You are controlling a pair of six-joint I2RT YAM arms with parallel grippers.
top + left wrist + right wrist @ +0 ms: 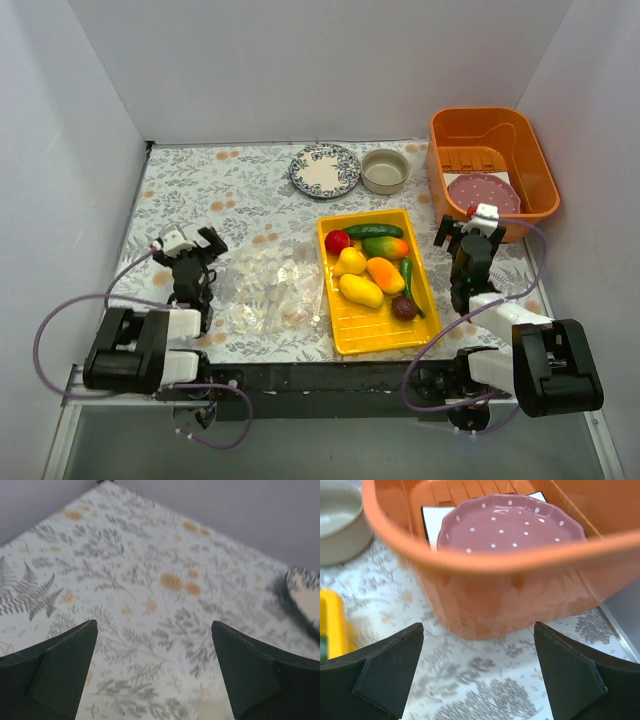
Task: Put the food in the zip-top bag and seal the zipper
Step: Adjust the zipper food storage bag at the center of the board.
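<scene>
The food (372,270) lies in a yellow ribbed tray (372,330) at mid table: red, yellow, orange and dark purple pieces, a green cucumber and a green chili. The clear crinkly zip-top bag (270,290) lies flat left of the tray. I cannot make out its zipper. My left gripper (190,245) is open and empty, just left of the bag. In the left wrist view (155,645) only the patterned cloth shows between its fingers. My right gripper (470,228) is open and empty, right of the tray, facing the orange basin in its wrist view (477,650).
An orange basin (540,180) with a pink dotted plate (510,522) stands at the back right. A patterned plate (325,170) and a grey bowl (385,170) stand behind the tray. White walls close in three sides.
</scene>
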